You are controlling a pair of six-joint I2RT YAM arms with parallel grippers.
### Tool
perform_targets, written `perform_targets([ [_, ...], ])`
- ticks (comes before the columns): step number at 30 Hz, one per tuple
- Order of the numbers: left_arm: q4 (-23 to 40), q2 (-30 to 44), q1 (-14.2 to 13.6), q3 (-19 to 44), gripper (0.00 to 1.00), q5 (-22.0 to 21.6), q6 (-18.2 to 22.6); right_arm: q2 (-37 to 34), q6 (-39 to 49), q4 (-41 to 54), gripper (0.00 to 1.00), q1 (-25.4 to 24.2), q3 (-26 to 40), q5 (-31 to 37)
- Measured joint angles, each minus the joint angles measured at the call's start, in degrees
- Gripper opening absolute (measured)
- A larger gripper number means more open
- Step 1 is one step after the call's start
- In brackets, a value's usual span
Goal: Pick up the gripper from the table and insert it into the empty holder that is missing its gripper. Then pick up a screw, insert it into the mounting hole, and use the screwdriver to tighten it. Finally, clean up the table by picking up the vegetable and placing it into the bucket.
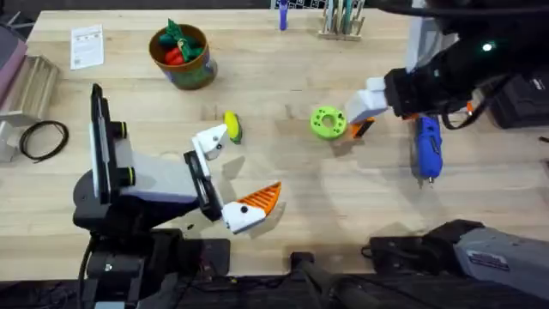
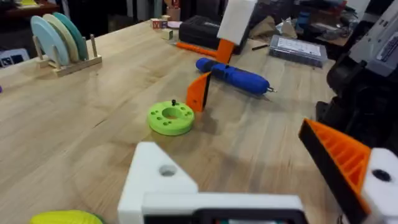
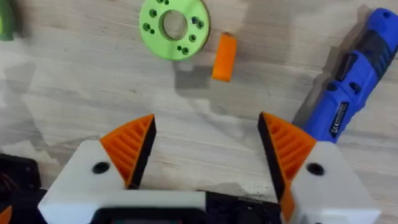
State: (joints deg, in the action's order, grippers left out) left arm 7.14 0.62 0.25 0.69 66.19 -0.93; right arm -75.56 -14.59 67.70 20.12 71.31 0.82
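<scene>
The small orange gripper [image 3: 224, 56] lies on the table beside a flat green disc [image 3: 174, 26]; it also shows in the overhead view [image 1: 361, 129]. My right gripper [image 3: 208, 121] hangs open just short of it, both orange pads bare. The blue screwdriver [image 1: 426, 146] lies to its right. My left gripper [image 1: 244, 163] is open too: one finger is the bare white holder [image 2: 161, 180], the other carries an orange pad [image 2: 342, 155]. The yellow vegetable [image 1: 232, 127] rests beside the holder's tip. The bucket [image 1: 182, 56] stands at the back left with red and green toys in it.
A paper slip [image 1: 86, 45] and a coiled black cable [image 1: 43, 137] lie at the left. A wooden rack [image 1: 343, 21] stands at the back edge. Dark equipment [image 1: 523, 99] sits at the far right. The green disc lies between the two grippers.
</scene>
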Motion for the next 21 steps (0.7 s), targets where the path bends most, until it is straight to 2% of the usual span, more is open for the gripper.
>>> perform_targets([
  [8,0.01,0.00,0.02,0.00,0.986,0.00,0.00,-3.65,0.00,-0.37,0.992,-0.48,0.00,0.00],
  [16,0.00,0.00,0.00,0.00,0.985,-0.02,0.00,-4.55,0.74,-1.01,0.991,-4.02,-0.18,0.04],
  [21,0.00,0.00,0.01,0.00,0.986,0.00,0.00,-5.88,2.31,-2.91,0.989,-4.55,-0.57,0.26],
])
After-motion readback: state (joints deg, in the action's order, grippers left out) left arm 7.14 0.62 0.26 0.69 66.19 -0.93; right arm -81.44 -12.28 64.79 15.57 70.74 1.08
